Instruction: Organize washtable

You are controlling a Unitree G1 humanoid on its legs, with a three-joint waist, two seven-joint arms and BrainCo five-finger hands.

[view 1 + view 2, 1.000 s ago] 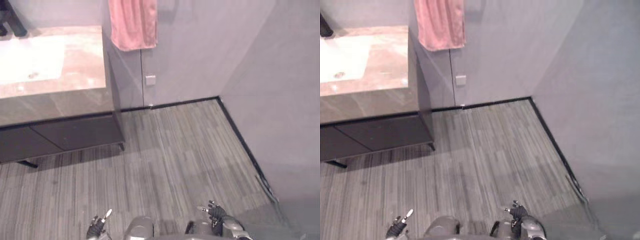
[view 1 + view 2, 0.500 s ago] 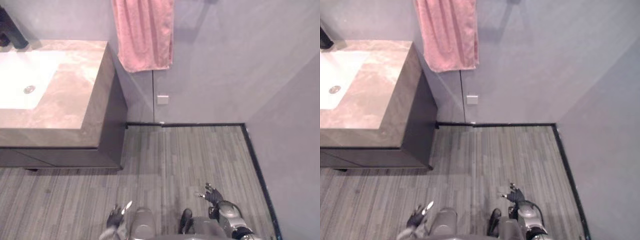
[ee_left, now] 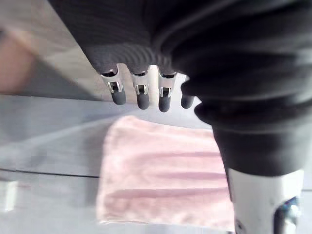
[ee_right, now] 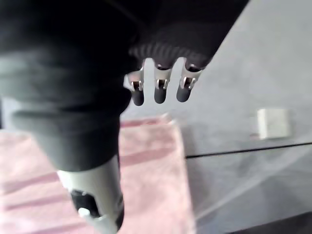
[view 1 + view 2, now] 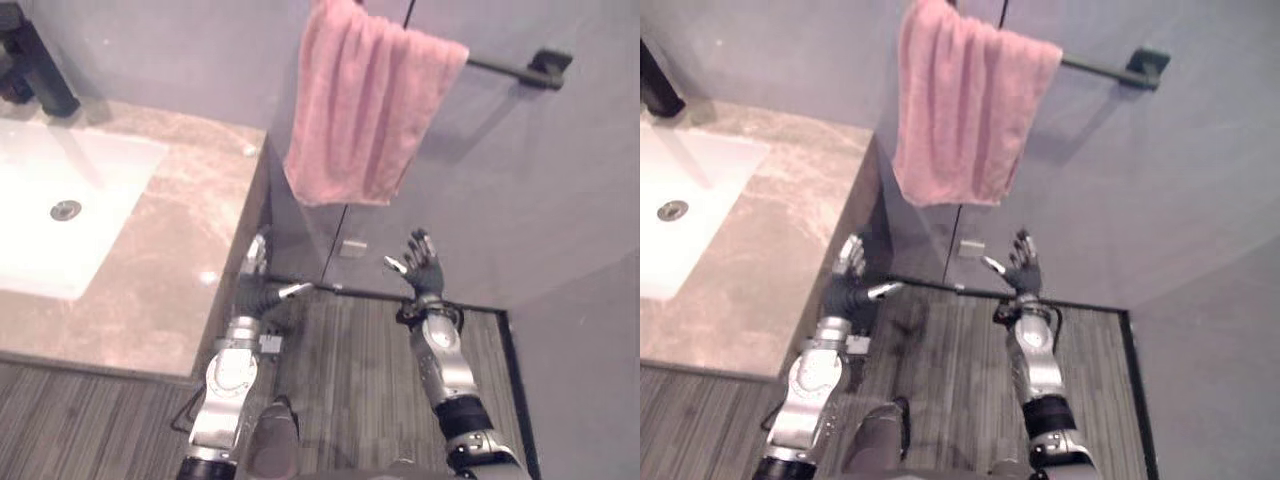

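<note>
– Towel (image 5: 365,110), where is it?
– It hangs on the bar (image 5: 510,68), up past both hands' fingertips.
– And the fingers?
– Left hand (image 5: 252,290) and right hand (image 5: 425,275) are spread wide, holding nothing. The washtable (image 5: 170,250) sits close beside the left fingers.

You had no text, label, brand, number or sign that could be read in these views. The pink towel (image 5: 365,110), the marble countertop (image 5: 170,270) and the small wall plate (image 4: 273,123) all showed you plain, unmarked faces.
</note>
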